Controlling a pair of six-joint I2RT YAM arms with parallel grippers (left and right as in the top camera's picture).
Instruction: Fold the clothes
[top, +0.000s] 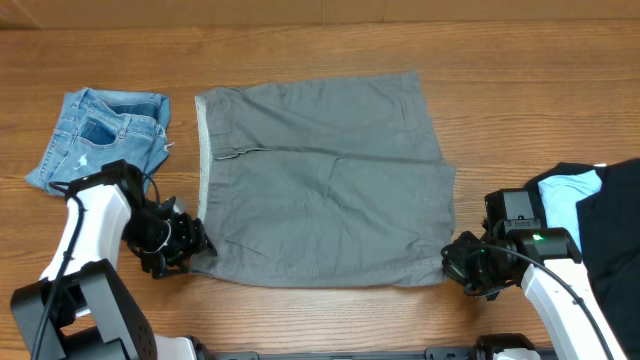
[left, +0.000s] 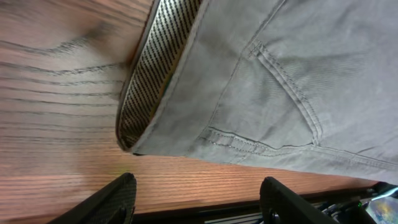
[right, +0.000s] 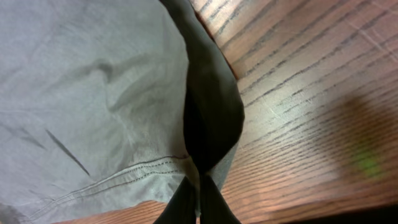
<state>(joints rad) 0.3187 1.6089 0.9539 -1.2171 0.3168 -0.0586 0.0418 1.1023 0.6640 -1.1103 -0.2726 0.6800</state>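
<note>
The plain grey cotton shorts lie flat and spread out on the brown wooden table, spanning the space between the two grippers. The waist edge is towards the left fingers and the leg hems towards the right fingers.

Right gripper: in the right wrist view the right gripper has its fingers pressed together on the near hem corner of the shorts. A dark pinched fold of the cloth rises straight up from between the fingertips. The rest of the cloth spreads away to one side of them, with bare table on the other side.

Left gripper: it sits at the near waist corner of the shorts. In the left wrist view the left gripper has its fingers spread apart with only table between them. The corner of the shorts lies just ahead of the fingertips, not touching them. The paler woven inner waistband and a curved pocket seam are visible there.

A small pair of faded blue denim shorts lies beyond the left fingers, apart from the grey pair. A black garment over a light-blue garment lies outside the right fingers, at the table edge.
</note>
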